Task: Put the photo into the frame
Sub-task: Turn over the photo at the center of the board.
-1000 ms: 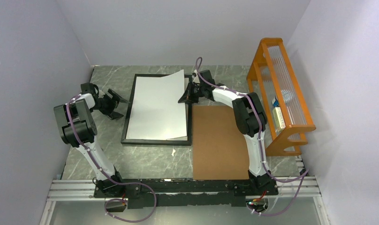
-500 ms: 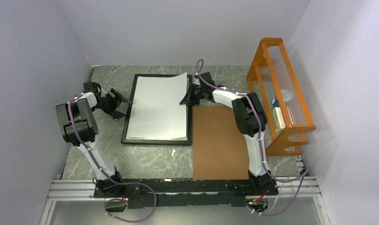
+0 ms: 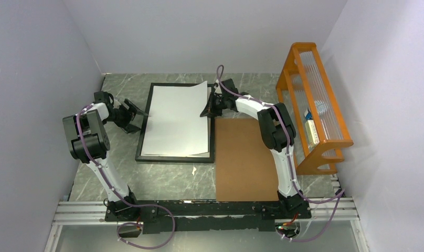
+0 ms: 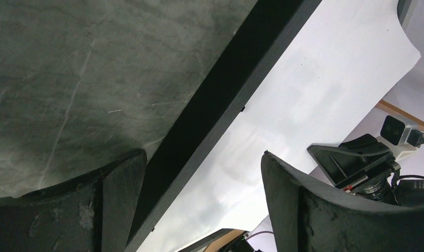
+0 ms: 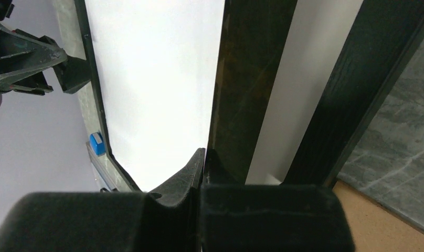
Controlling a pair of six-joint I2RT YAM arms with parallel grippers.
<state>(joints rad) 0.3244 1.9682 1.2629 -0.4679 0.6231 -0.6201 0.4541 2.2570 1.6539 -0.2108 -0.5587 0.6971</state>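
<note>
Photo (image 3: 177,119) is laid white back up inside the black frame (image 3: 173,158) on the table (image 3: 162,181), with its right edge raised slightly. That edge is pinched by the closed right gripper (image 3: 206,109). The left gripper (image 3: 139,121) is spread wide astride the frame's left rail.

Top cam's high behind the arm bases, looking down on the whole tabletop (image 3: 162,181). Wrist cams sit super close at the frame (image 3: 176,158)'s left and right rails, facing each other across it. All three catch the frame.
</note>
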